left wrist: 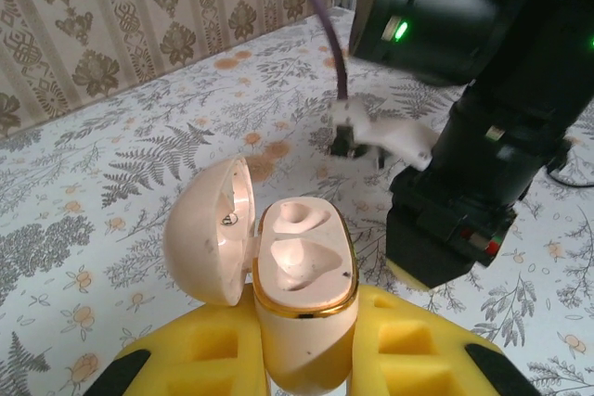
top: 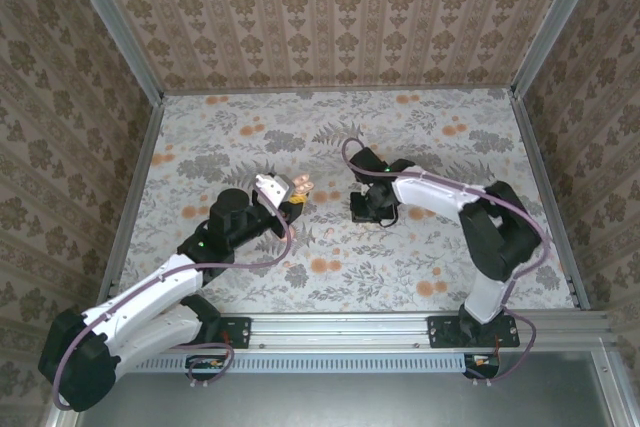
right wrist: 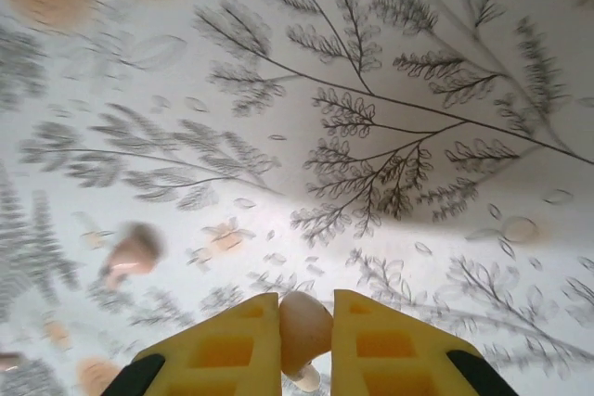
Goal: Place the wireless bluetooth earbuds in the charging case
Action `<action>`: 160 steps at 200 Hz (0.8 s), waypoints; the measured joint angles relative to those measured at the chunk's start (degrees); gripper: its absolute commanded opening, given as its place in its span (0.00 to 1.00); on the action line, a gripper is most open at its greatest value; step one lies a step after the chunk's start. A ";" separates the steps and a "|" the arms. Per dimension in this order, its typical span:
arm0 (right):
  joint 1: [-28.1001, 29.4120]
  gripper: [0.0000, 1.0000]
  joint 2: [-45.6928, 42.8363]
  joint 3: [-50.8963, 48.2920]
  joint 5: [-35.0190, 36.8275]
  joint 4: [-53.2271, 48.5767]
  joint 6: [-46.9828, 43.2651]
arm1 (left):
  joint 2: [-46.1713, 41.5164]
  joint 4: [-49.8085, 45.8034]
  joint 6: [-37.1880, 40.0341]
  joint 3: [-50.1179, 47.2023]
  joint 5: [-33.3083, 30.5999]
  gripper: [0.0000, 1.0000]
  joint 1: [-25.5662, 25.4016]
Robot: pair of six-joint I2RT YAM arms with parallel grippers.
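Top external: left gripper point(top: 283, 195) is raised over the floral table point(top: 430, 147) left of centre, holding the charging case point(top: 290, 187) up. The right gripper point(top: 372, 212) is down at the table surface just right of centre, well apart from the case. Left wrist: yellow fingers point(left wrist: 413, 350) are clamped tight on the lower body of the case, which stands roughly upright. Its lid point(left wrist: 206, 234) is swung open to the left and both wells point(left wrist: 299, 252) are bare, so nothing is seated yet. The right arm point(left wrist: 483, 136) stands close behind. Right wrist: the claw is closed nearly all the way, pinching one cream earbud point(right wrist: 303, 326) between its yellow tips, low against the table. A second small cream-pink piece point(right wrist: 135, 252) lies loose on the cloth to the left; it is blurred, probably the other earbud. Judgement: the step in hand is pick-up of the first earbud, grip just made, insertion not begun. The next move calls for lifting it clear, carrying it over to the open case, matching its orientation to one well and lowering it gently. The small rounded piece could twist or slip in the pinch.
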 measured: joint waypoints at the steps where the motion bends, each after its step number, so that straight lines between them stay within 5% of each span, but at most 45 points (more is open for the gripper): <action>1: 0.07 0.12 -0.63 -0.09 0.31 0.04 0.17 | 0.04 0.13 0.00 0.00 0.02 0.00 -0.02; 76: 6.93 0.09 -32.65 -4.63 15.98 9.20 7.96 | 8.74 8.59 0.09 1.66 -3.87 0.00 -8.81; 160: 13.84 0.09 -34.25 -4.74 24.48 14.23 11.21 | 18.21 22.38 3.52 6.69 -10.19 0.00 -15.56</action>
